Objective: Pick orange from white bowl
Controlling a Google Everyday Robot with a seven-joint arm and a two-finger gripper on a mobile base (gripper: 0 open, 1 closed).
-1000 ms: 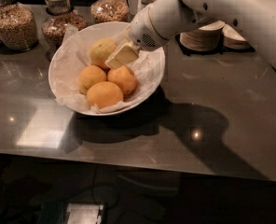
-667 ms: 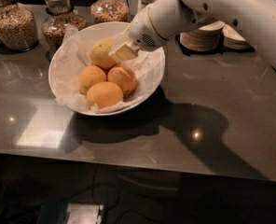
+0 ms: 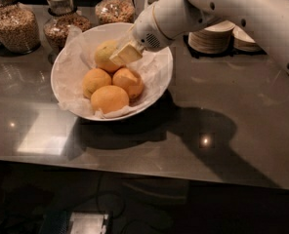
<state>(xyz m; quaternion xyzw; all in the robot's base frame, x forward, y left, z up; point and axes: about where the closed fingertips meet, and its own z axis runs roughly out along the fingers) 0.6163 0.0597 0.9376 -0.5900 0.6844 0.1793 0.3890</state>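
The orange (image 3: 104,55), the paler yellowish one of four fruits, lies at the back of the white bowl (image 3: 167,71), resting against the crinkled white paper (image 3: 69,74) that lines it. The hand (image 3: 122,56) is down inside the bowl, pressed to the right side of this orange; whether it is closed around the fruit or merely set against it I cannot tell. In front of the orange sit three deeper-orange oranges (image 3: 109,98), packed together and touching one another, two in a row and one nearer the front rim. The white arm (image 3: 222,9) comes in from the upper right and crosses above the bowl's right rim. The bowl stands on the left half of a dark glossy tabletop (image 3: 232,116), set back from its front edge. Bare surface lies open to the right of the bowl and in front of it. Just behind the bowl, along the back edge, stand three glass jars (image 3: 15,26) filled with grain or seeds, the middle one nearest the rim. At the back right, well apart from the bowl, are two stacks of plates (image 3: 213,39).
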